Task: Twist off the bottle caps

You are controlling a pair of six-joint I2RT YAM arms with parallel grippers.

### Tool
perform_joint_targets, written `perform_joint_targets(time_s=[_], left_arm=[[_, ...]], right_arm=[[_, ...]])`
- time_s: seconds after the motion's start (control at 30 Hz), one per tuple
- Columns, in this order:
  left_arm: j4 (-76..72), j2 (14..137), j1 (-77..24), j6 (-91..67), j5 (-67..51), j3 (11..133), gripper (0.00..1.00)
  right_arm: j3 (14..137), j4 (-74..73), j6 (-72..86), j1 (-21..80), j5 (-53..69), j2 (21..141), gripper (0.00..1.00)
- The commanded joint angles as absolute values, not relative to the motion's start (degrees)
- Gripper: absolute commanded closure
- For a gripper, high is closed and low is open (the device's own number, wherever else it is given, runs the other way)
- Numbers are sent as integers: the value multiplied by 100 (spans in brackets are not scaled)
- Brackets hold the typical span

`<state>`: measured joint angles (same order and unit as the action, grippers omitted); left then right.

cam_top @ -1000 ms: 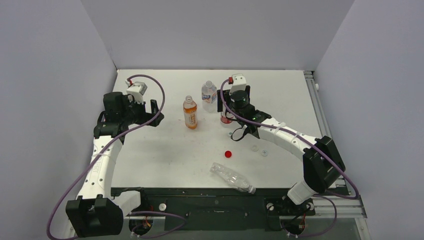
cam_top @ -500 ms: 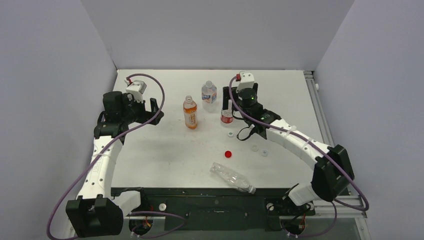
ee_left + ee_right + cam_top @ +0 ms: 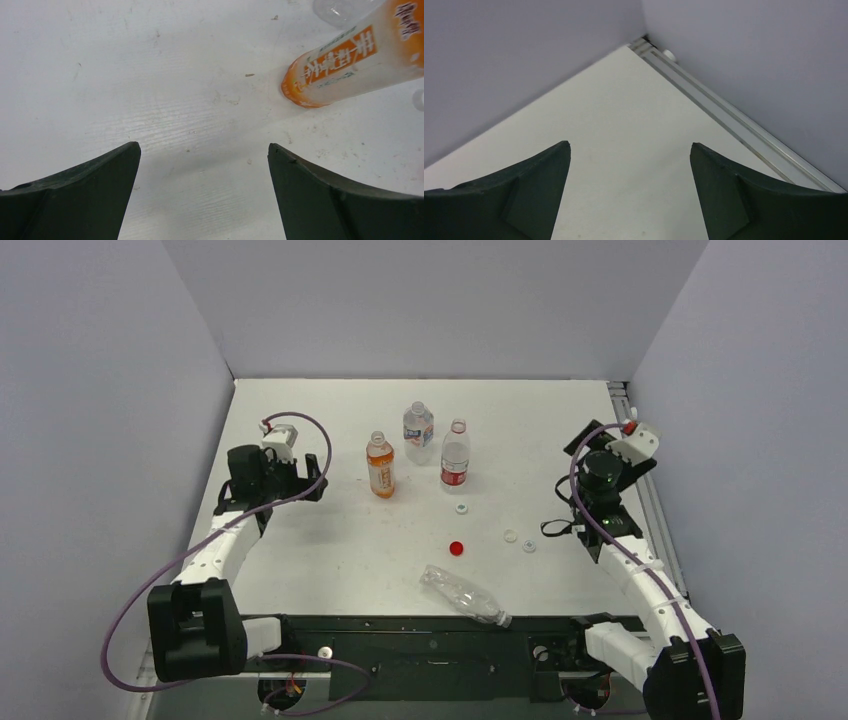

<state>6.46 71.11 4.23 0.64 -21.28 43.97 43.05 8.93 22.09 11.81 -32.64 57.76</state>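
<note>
Four caps (image 3: 461, 508) lie loose beside three upright bottles (image 3: 455, 462); left gripper (image 3: 204, 146) and right gripper (image 3: 630, 145) gape empty.

White links (image 3: 212, 552), black joints (image 3: 195, 625), purple cables (image 3: 328, 452); left gripper (image 3: 204, 146), right gripper (image 3: 630, 144) dark.

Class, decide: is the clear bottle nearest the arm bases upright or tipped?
Tipped: the bottle lies flat on its side on the table.

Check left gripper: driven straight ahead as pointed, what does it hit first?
Probably bare table: the left gripper is open, angled down, nothing in its gap. The orange bottle stands off to the side of that line; depth is unclear, so a graze is possible.
</note>
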Motion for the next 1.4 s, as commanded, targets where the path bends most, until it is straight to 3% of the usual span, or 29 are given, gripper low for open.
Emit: perform_joint_targets(time_s=[0.0, 0.17, 0.47, 0.8, 0.9, 1.07, 1.37], left_arm=[[-1167, 7158, 594, 35, -1939, 3710, 3], [-2521, 7467, 613, 133, -1549, 3122, 3], [-4021, 7926, 727, -186, -1554, 2367, 4], [-7522, 8502, 458, -435, -1180, 952, 3], [-6655, 8389, 263, -274, -858, 1239, 3], [-6453, 8418, 174, -243, -803, 1390, 3], [-6529, 8420, 179, -255, -791, 1354, 3]], right_arm=[[3221, 2285, 2342, 775, -4379, 5876, 16], [3128, 2086, 2192, 593, -4384, 6494, 15], [1887, 4143, 1545, 571, -4420, 6979, 15], [1302, 6042, 826, 868, -3882, 7520, 15], [790, 7321, 636, 772, -3353, 7857, 14], [1453, 5923, 1047, 303, -2715, 7839, 13], [1371, 6069, 1002, 281, -2664, 7815, 13]])
